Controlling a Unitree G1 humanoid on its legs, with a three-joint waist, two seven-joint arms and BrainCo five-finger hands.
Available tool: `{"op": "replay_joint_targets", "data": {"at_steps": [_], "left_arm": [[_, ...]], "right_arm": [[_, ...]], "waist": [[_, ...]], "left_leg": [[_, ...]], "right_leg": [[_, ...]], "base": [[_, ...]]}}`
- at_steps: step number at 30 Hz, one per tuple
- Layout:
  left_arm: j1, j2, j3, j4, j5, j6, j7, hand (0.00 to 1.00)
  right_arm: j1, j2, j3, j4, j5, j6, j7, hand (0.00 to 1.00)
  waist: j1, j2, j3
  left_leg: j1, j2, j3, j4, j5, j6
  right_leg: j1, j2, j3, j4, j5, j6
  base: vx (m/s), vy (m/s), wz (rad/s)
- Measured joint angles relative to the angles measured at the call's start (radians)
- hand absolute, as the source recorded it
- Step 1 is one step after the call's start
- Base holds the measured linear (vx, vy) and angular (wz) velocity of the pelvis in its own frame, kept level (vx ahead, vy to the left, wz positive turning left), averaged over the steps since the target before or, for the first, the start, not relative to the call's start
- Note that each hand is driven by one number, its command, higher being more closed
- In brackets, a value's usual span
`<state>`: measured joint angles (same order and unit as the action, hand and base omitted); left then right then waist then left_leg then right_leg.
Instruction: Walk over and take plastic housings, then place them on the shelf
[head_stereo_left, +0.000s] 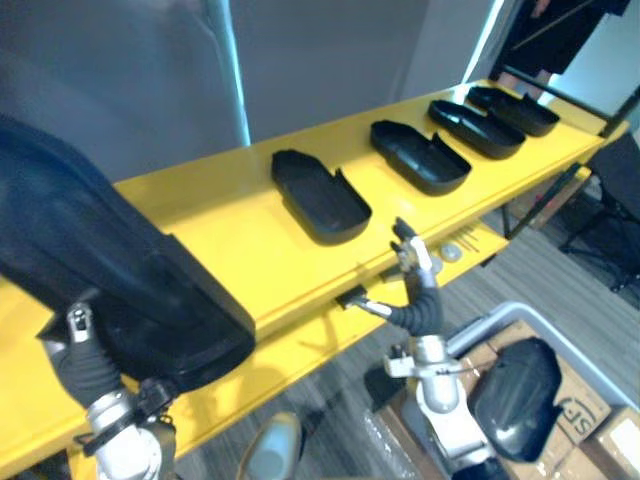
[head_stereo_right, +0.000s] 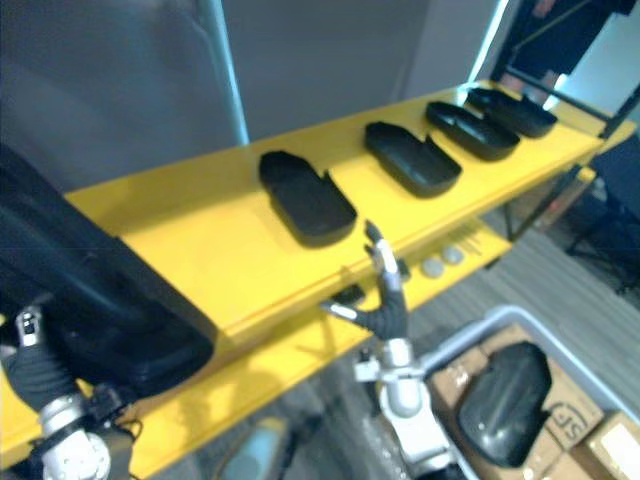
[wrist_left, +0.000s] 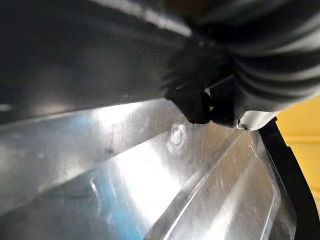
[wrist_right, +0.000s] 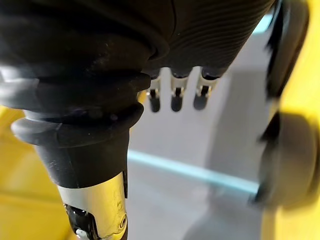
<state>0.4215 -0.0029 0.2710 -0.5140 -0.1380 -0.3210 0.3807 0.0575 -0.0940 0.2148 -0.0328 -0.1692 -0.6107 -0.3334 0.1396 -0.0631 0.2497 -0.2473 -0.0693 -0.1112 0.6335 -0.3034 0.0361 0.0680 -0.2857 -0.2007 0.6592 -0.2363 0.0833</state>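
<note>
Lying over the near edge of the long yellow shelf (head_stereo_left: 230, 235) at the left of the frame, a large glossy black plastic housing (head_stereo_left: 120, 270) hides the fingers of my left hand (head_stereo_left: 80, 330); I cannot tell whether that hand grips it. Four black tray-shaped plastic housings (head_stereo_left: 320, 195) lie in a row on the shelf toward the upper right. My right hand (head_stereo_left: 412, 262) hovers released, straight and upright, just before the shelf's front edge at centre. A dark rounded plastic housing (head_stereo_left: 515, 395) rests in the grey bin (head_stereo_left: 585, 358) at lower right.

Grey wall (head_stereo_left: 330, 60) w/ lit strip (head_stereo_left: 232, 70), grey plank floor (head_stereo_left: 560, 290)
</note>
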Motion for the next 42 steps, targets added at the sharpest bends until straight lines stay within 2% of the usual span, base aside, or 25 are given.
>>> {"op": "replay_joint_targets", "data": {"at_steps": [1, 2, 4, 6, 7, 9, 10, 11, 13, 16, 21, 27, 32, 34, 35, 38, 40, 42], "left_arm": [[-0.013, 0.002, 0.002, 0.0, 0.0, -0.002, 0.004, 1.0], [-0.028, 0.002, 0.005, 0.0, -0.001, -0.006, 0.01, 1.0], [-0.033, 0.002, 0.027, -0.01, -0.001, -0.022, 0.015, 1.0], [-0.033, 0.01, 0.04, -0.015, -0.003, -0.048, 0.019, 1.0], [-0.036, 0.012, 0.038, -0.016, -0.004, -0.049, 0.019, 1.0], [-0.064, 0.024, 0.011, -0.017, -0.003, -0.049, 0.017, 1.0], [-0.087, 0.02, -0.016, -0.017, -0.003, -0.049, 0.016, 1.0], [-0.093, 0.017, -0.026, -0.023, -0.002, -0.049, 0.011, 1.0], [-0.125, 0.017, -0.049, -0.056, 0.001, -0.05, 0.005, 1.0], [-0.151, 0.018, -0.05, -0.058, 0.03, -0.049, 0.009, 1.0], [-0.167, 0.036, -0.05, -0.058, 0.036, -0.05, 0.009, 1.0], [-0.158, 0.035, -0.059, -0.058, 0.06, -0.053, 0.011, 1.0], [-0.148, 0.037, -0.059, -0.058, 0.159, -0.074, 0.035, 1.0], [-0.146, 0.038, -0.057, -0.058, 0.204, -0.07, 0.051, 1.0], [-0.147, 0.039, -0.057, -0.058, 0.224, -0.068, 0.055, 1.0], [-0.148, 0.042, -0.052, -0.06, 0.271, -0.039, 0.092, 1.0], [-0.142, 0.04, -0.043, -0.06, 0.274, -0.001, 0.136, 1.0], [-0.129, 0.032, -0.019, -0.06, 0.269, 0.022, 0.168, 1.0]], "right_arm": [[0.02, 0.029, -0.103, -0.006, -0.03, 0.0, -0.022, 0.0], [0.058, 0.045, -0.222, -0.04, -0.042, 0.001, -0.065, 0.0], [0.102, 0.049, -0.352, -0.114, -0.028, -0.003, -0.098, 0.0], [0.16, 0.043, -0.459, -0.225, 0.038, -0.026, -0.097, 0.0], [0.174, 0.041, -0.465, -0.247, 0.054, -0.031, -0.088, 0.0], [0.214, 0.041, -0.463, -0.323, 0.108, -0.059, -0.044, 0.0], [0.21, 0.033, -0.454, -0.346, 0.155, -0.068, -0.009, 0.0], [0.204, 0.028, -0.445, -0.347, 0.178, -0.068, 0.01, 0.0], [0.168, 0.011, -0.426, -0.347, 0.238, -0.062, 0.069, 0.0], [0.113, -0.001, -0.395, -0.348, 0.255, -0.042, 0.123, 0.0], [0.064, -0.015, -0.329, -0.347, 0.255, -0.004, 0.149, 0.0], [0.067, -0.014, -0.282, -0.347, 0.296, 0.009, 0.249, 0.0], [0.061, -0.018, -0.224, -0.35, 0.416, 0.0, 0.435, 0.0], [0.007, -0.034, -0.144, -0.348, 0.49, -0.002, 0.524, 0.0], [-0.016, -0.036, -0.117, -0.346, 0.51, -0.003, 0.541, 0.0], [-0.154, -0.033, 0.016, -0.306, 0.552, -0.005, 0.595, 0.0], [-0.245, -0.025, 0.129, -0.273, 0.58, -0.002, 0.628, 0.0], [-0.305, -0.015, 0.201, -0.241, 0.587, 0.007, 0.644, 0.0]], "waist": [[-0.017, 0.011, 0.017], [-0.031, 0.019, 0.021], [-0.052, 0.031, 0.027], [-0.107, 0.034, 0.028], [-0.112, 0.033, 0.028], [-0.135, 0.023, 0.025], [-0.142, 0.03, 0.03], [-0.144, 0.038, 0.029], [-0.136, 0.057, 0.037], [-0.129, 0.062, 0.042], [-0.106, 0.057, 0.041], [-0.113, 0.056, 0.04], [-0.119, 0.052, 0.03], [-0.117, 0.05, 0.01], [-0.115, 0.05, 0.001], [-0.09, 0.049, -0.039], [-0.053, 0.046, -0.065], [-0.035, 0.045, -0.065]], "left_leg": [[0.025, 0.003, -0.008, 0.001, -0.017, 0.016], [0.048, 0.017, -0.013, -0.011, -0.028, 0.025], [0.076, 0.041, -0.015, -0.04, -0.033, 0.023], [0.105, 0.07, -0.017, -0.058, -0.045, 0.006], [0.115, 0.075, -0.016, -0.059, -0.052, -0.002], [0.132, 0.069, -0.025, -0.057, -0.078, -0.03], [0.146, 0.071, -0.05, -0.058, -0.091, -0.045], [0.147, 0.078, -0.052, -0.064, -0.091, -0.046], [0.165, 0.095, -0.057, -0.116, -0.077, -0.069], [0.22, 0.105, -0.041, -0.198, -0.047, -0.091], [0.247, 0.102, -0.014, -0.267, -0.02, -0.089], [0.298, 0.099, 0.01, -0.342, 0.018, -0.093], [0.305, 0.095, 0.008, -0.355, 0.032, -0.097], [0.318, 0.089, -0.01, -0.386, 0.054, -0.097], [0.317, 0.089, -0.017, -0.39, 0.057, -0.097], [0.319, 0.089, -0.059, -0.404, 0.074, -0.108], [0.316, 0.089, -0.104, -0.428, 0.092, -0.117], [0.314, 0.087, -0.145, -0.432, 0.098, -0.123]], "right_leg": [[-0.079, -0.006, 0.026, 0.14, -0.01, -0.021], [-0.137, 0.023, 0.049, 0.131, -0.059, -0.031], [-0.2, 0.09, 0.083, -0.001, -0.063, -0.033], [-0.268, 0.173, 0.131, -0.208, -0.001, -0.007], [-0.269, 0.186, 0.135, -0.253, 0.026, -0.007], [-0.234, 0.204, 0.159, -0.364, 0.164, -0.005], [-0.219, 0.208, 0.148, -0.356, 0.209, 0.024], [-0.219, 0.213, 0.146, -0.351, 0.202, 0.016], [-0.218, 0.221, 0.14, -0.348, 0.185, 0.001], [-0.186, 0.219, 0.139, -0.357, 0.178, -0.011], [-0.169, 0.21, 0.144, -0.408, 0.177, -0.013], [-0.136, 0.198, 0.145, -0.442, 0.188, -0.005], [-0.113, 0.192, 0.133, -0.472, 0.205, 0.001], [-0.084, 0.182, 0.106, -0.506, 0.217, 0.002], [-0.077, 0.18, 0.092, -0.515, 0.22, 0.001], [-0.039, 0.178, 0.045, -0.546, 0.225, -0.001], [-0.024, 0.175, -0.005, -0.551, 0.22, -0.009], [0.003, 0.175, -0.053, -0.555, 0.207, -0.021]], "base": [[0.23, 0.052, 0.03], [0.23, 0.052, 0.06], [0.2, 0.006, 0.0], [0.27, -0.022, -0.02], [0.29, -0.083, -0.01], [0.3, -0.172, 0.26], [0.25, -0.193, 0.45], [0.24, -0.167, 0.41], [0.19, -0.134, 0.25], [0.1, -0.085, 0.15], [0.02, -0.022, 0.0], [0.0, -0.002, -0.01], [-0.01, 0.006, 0.07], [-0.03, -0.001, 0.33], [-0.02, -0.019, 0.39], [-0.01, -0.042, 0.49], [-0.02, -0.065, 0.63], [-0.02, -0.062, 0.75]]}}
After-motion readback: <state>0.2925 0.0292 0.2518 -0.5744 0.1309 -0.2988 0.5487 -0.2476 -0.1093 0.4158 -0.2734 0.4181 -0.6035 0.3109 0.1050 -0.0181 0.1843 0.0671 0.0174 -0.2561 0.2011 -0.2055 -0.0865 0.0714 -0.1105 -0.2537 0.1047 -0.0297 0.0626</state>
